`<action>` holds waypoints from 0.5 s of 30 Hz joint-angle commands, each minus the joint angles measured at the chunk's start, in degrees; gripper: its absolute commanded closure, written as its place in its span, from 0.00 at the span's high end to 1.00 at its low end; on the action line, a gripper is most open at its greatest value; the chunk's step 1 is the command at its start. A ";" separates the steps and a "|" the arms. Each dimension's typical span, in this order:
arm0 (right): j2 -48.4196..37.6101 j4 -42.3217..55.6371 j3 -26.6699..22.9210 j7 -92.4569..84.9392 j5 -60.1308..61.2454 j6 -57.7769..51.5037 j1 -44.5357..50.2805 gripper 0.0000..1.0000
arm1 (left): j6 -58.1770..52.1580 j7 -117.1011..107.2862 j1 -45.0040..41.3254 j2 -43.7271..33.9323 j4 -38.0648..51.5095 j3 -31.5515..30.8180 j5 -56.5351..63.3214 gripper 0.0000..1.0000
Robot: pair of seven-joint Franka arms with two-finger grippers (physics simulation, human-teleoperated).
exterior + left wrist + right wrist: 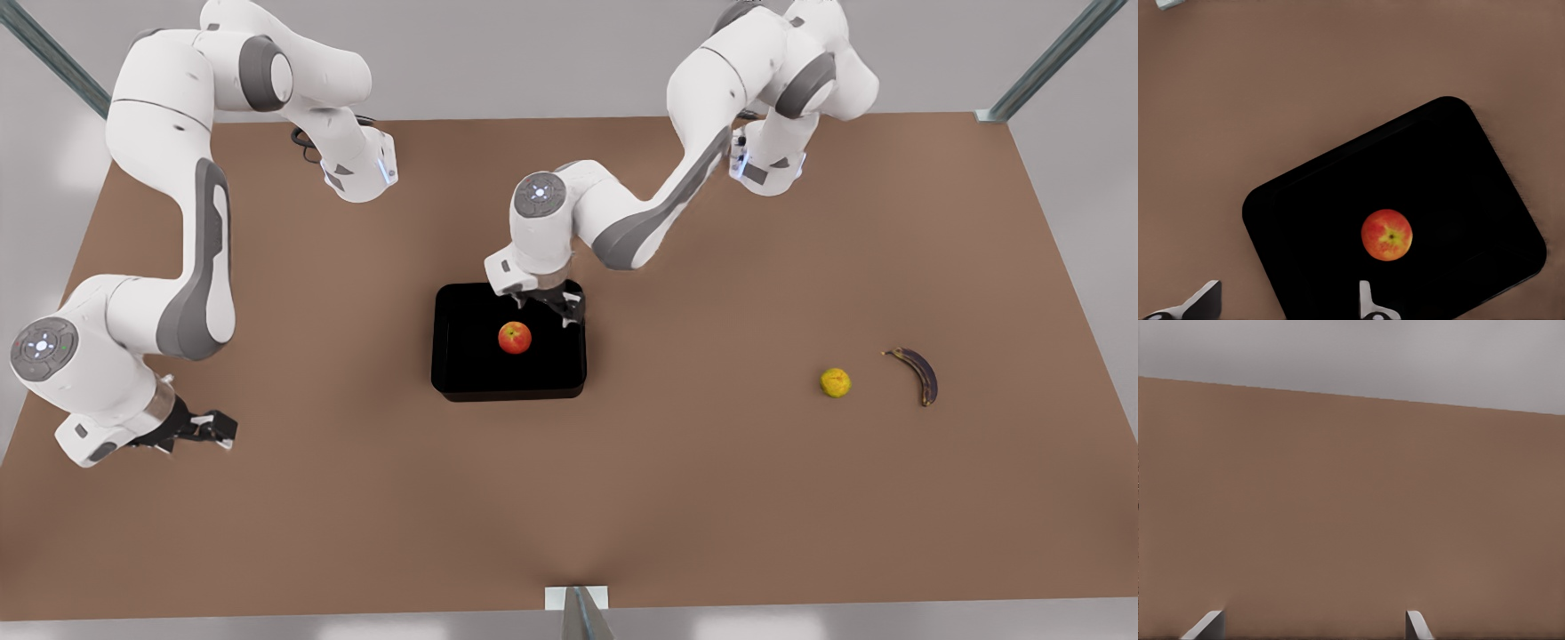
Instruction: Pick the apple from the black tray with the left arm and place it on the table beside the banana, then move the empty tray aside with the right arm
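Front view shows the table (622,498), a plain brown top, carrying everything else. On it near the middle sits the black tray (462,356), glossy and shallow with rounded corners. Two white arms reach in from the far edge.

The left arm (658,204) comes from the far right of the front view and bends down to the tray's far edge. Its gripper, the left gripper (544,313), hangs over the far wall of the tray, just beyond the apple, and is not touching it. In the left wrist view its two fingertips (1368,303) stand well apart, so the jaws are spread and hold nothing; the tray (1458,173) and the fruit (1387,235) lie below them.

The right arm (178,267) waits at the front view's left, folded down low over bare table. The right gripper (209,428) is well apart from the tray; in the right wrist view its fingertips (1208,627) are also parted, empty, over the table (1351,507).

The banana (919,373), dark and curved, lies on the table far to the front view's right.

The apple (515,338), red-orange, rests inside the tray near its middle.

A small yellow fruit (835,382) sits just left of the banana.
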 commanded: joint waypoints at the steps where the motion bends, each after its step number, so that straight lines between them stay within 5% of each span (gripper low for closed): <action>1: -0.15 0.16 -0.16 -1.76 0.20 -3.63 -0.02 1.00 | 8.41 -56.26 -2.87 2.71 1.28 0.07 4.16 1.00; 15: -0.06 0.51 0.45 -1.68 0.11 -3.54 -0.02 1.00 | 17.99 -59.16 -5.94 15.46 5.94 3.77 10.22 1.00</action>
